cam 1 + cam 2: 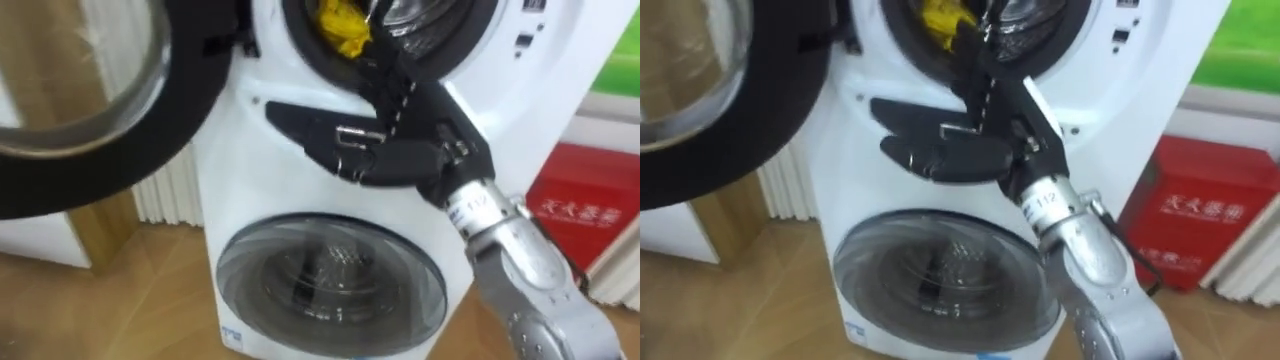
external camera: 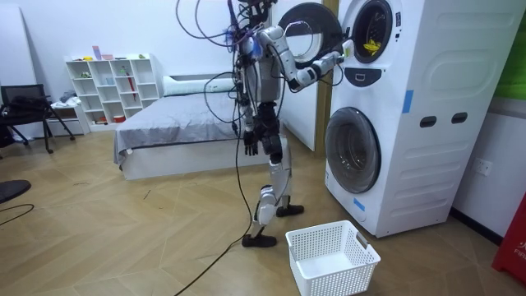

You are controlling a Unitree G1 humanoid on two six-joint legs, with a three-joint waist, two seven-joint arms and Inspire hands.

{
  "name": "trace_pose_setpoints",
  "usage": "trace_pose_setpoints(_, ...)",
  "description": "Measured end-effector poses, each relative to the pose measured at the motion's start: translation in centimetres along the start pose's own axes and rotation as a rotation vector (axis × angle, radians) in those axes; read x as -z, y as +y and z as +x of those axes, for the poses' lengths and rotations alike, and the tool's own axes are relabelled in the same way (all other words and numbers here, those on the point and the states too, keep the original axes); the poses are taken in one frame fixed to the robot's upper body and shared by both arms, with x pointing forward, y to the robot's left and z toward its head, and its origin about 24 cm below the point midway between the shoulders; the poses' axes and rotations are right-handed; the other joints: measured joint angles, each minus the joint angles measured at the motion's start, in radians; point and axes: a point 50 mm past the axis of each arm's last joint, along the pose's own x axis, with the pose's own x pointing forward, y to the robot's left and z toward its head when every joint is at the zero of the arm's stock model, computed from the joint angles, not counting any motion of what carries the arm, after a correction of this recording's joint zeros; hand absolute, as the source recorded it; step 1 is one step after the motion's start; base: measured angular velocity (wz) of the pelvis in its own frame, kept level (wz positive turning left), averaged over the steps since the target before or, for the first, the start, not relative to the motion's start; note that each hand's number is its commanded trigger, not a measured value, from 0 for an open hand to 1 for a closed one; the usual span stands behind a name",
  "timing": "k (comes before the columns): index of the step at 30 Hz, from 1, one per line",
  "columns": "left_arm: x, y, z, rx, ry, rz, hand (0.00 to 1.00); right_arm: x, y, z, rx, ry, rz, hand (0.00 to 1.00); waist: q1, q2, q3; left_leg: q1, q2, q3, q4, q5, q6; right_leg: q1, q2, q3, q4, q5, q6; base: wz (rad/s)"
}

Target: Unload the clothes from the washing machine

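Cloth (image 1: 343, 25) is not in the right hand (image 1: 375, 155), which is flat and empty just below the upper drum (image 1: 430, 20) holding it. Closing early, the fingers (image 1: 300, 115) may catch the rim (image 1: 303, 50), not the cloth. Left hand (image 2: 251, 143) hangs idle.

Bright, even light; glare on lower door (image 1: 330, 270).

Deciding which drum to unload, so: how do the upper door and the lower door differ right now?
The upper door is swung open to the robot's left; the lower door is shut. The upper door shows a thick black ring, the lower door a grey rim. Both are round with glass centres.
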Motion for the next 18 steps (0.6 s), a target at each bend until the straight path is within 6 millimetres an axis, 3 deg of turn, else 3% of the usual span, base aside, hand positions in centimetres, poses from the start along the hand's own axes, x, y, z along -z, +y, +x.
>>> trace_pose_setpoints(4, -3.4, 0.1, 0.2, -0.007, -0.089, -0.004, 0.00, -0.7, -0.5, 0.0, 0.032, -0.027, -0.022, 0.00, -0.038, -0.004, 0.0027, 0.006, -0.067, 0.040, 0.083, -0.083, 0.047, 0.042, -0.079, 0.002, 0.017, -0.029, 0.052, 0.01)
trace_pose_setpoints(7, -5.7, 0.8, 0.2, -0.031, -0.152, -0.023, 0.00, -0.9, -0.9, -0.1, 0.047, -0.031, -0.039, 0.00, -0.061, -0.002, 0.0092, 0.044, -0.101, 0.073, 0.101, -0.133, 0.079, 0.023, -0.136, 0.012, 0.156, -0.041, 0.082, -0.02)
trace_pose_setpoints(8, -6.6, 1.2, 0.2, -0.039, -0.175, -0.042, 0.00, -1.1, -0.9, -0.2, 0.036, -0.045, -0.048, 0.00, -0.063, -0.003, 0.0114, 0.061, -0.112, 0.094, 0.097, -0.163, 0.090, -0.015, -0.155, 0.016, 0.272, -0.029, 0.103, -0.11)
trace_pose_setpoints(9, -6.8, 1.3, 0.2, -0.044, -0.183, -0.054, 0.00, -1.2, -0.8, -0.2, 0.031, -0.051, -0.053, 0.00, -0.067, -0.004, 0.0123, 0.070, -0.117, 0.096, 0.098, -0.174, 0.095, -0.041, -0.167, 0.018, 0.344, -0.013, 0.111, -0.07)
trace_pose_setpoints(10, -7.3, 1.5, 0.1, -0.059, -0.202, -0.062, 0.00, -1.4, -0.8, -0.3, 0.027, -0.060, -0.074, 0.00, -0.078, -0.002, 0.0140, 0.103, -0.123, 0.090, 0.093, -0.196, 0.105, -0.093, -0.180, 0.032, 0.470, 0.056, 0.109, 0.03)
trace_pose_setpoints(11, -7.9, 1.6, 0.0, -0.063, -0.226, -0.061, 0.00, -1.2, -0.9, -0.5, 0.037, -0.052, -0.091, 0.00, -0.078, 0.015, 0.0181, 0.147, -0.115, 0.065, 0.081, -0.220, 0.116, -0.136, -0.174, 0.049, 0.574, 0.129, 0.086, 0.04)
trace_pose_setpoints(12, -8.0, 1.6, 0.0, -0.064, -0.238, -0.062, 0.00, -1.2, -0.9, -0.8, 0.038, -0.051, -0.096, 0.00, -0.077, 0.024, 0.0180, 0.163, -0.108, 0.052, 0.079, -0.229, 0.114, -0.155, -0.156, 0.058, 0.587, 0.116, 0.079, -0.07)
trace_pose_setpoints(13, -8.1, 1.7, -0.1, -0.065, -0.251, -0.061, 0.00, -0.9, -0.7, -1.8, 0.035, -0.050, -0.088, 0.00, -0.087, 0.042, 0.0220, 0.193, -0.083, 0.044, 0.074, -0.237, 0.110, -0.208, -0.102, 0.062, 0.560, 0.060, 0.073, -0.24)
trace_pose_setpoints(14, -8.0, 1.8, 0.0, -0.067, -0.247, -0.054, 0.00, -0.6, -0.5, -2.2, 0.004, -0.044, -0.081, 0.00, -0.099, 0.053, 0.0235, 0.216, -0.073, 0.019, 0.060, -0.239, 0.110, -0.256, -0.056, 0.060, 0.481, 0.037, 0.067, -0.32)
trace_pose_setpoints(15, -7.9, 1.9, 0.0, -0.068, -0.243, -0.051, 0.00, -0.5, -0.3, -2.2, -0.011, -0.040, -0.081, 0.00, -0.103, 0.056, 0.0250, 0.229, -0.069, 0.012, 0.052, -0.239, 0.110, -0.277, -0.034, 0.057, 0.424, 0.036, 0.063, -0.35)
trace_pose_setpoints(16, -7.7, 1.9, 0.0, -0.066, -0.240, -0.050, 0.00, -0.3, 0.0, -2.5, -0.031, -0.030, -0.076, 0.00, -0.112, 0.058, 0.0244, 0.253, -0.067, 0.001, 0.036, -0.239, 0.110, -0.300, 0.005, 0.056, 0.279, 0.048, 0.051, -0.18)
trace_pose_setpoints(17, -7.7, 1.7, 0.0, -0.059, -0.245, -0.052, 0.00, -0.1, 0.2, -2.6, -0.042, -0.024, -0.070, 0.00, -0.120, 0.058, 0.0241, 0.277, -0.070, 0.000, 0.019, -0.242, 0.112, -0.302, 0.028, 0.059, 0.131, 0.092, 0.044, -0.04)
trace_pose_setpoints(18, -7.7, 1.5, 0.0, -0.056, -0.246, -0.053, 0.00, -0.1, 0.3, -2.7, -0.046, -0.022, -0.061, 0.00, -0.127, 0.060, 0.0233, 0.286, -0.072, -0.002, 0.015, -0.246, 0.112, -0.301, 0.033, 0.060, 0.087, 0.134, 0.028, 0.11)
